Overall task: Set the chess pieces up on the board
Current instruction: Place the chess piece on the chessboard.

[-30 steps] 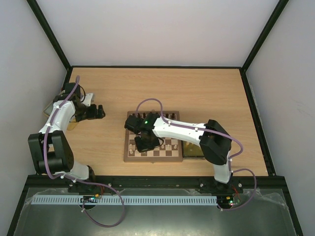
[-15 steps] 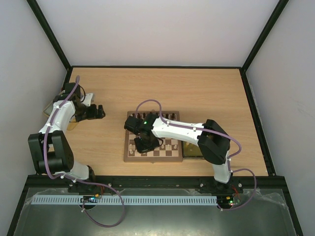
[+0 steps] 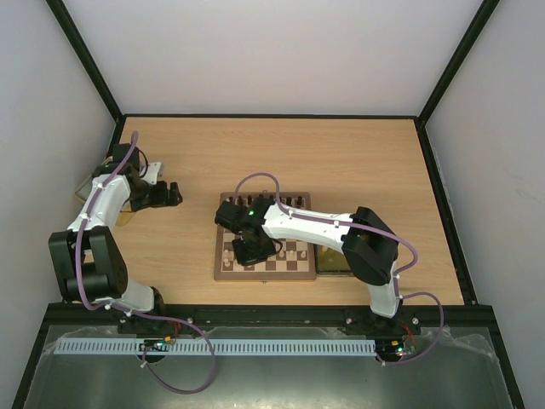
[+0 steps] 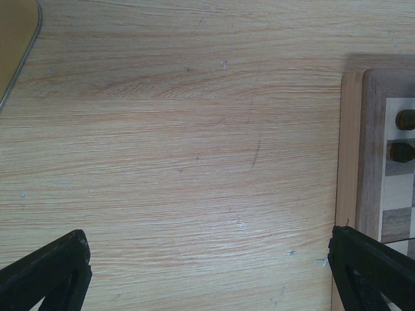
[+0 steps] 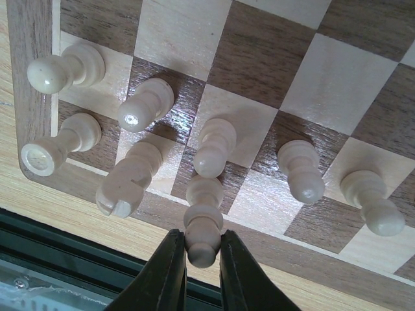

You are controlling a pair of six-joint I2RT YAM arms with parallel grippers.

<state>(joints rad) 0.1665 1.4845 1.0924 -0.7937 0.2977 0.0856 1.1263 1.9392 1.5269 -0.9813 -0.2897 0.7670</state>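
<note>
Nearest you, the right tray point(image 3: 334, 264) lay just beside the board's point(image 3: 223, 271) right edge. Your right arm covered most of it, so what it held couldn't be told.

On the board's near row, your right gripper point(image 5: 202, 243) was closed on the rounded head of a cream piece point(image 5: 203, 220). A finger pressed each side, and the piece stood upright on its square by the brown border. To its left in that row stood a piece with a slit in its head, then a flat-topped one in the corner. Behind them ran a line of five smaller cream pieces point(image 5: 146, 103), round-headed, each on its own square. All were pale turned wood.

Farther off, dark pieces point(image 3: 294, 201) lined the board's far edge. Two of them showed in the left wrist view, near the board's corner.

Well to the left, over the bare table point(image 4: 181, 162), your left gripper point(image 4: 211, 259) hung with its fingers spread wide and held nothing. Beyond it the left tray point(image 4: 16, 39) sat at the table's edge. Only one yellowish corner showed, so you couldn't tell its contents.
</note>
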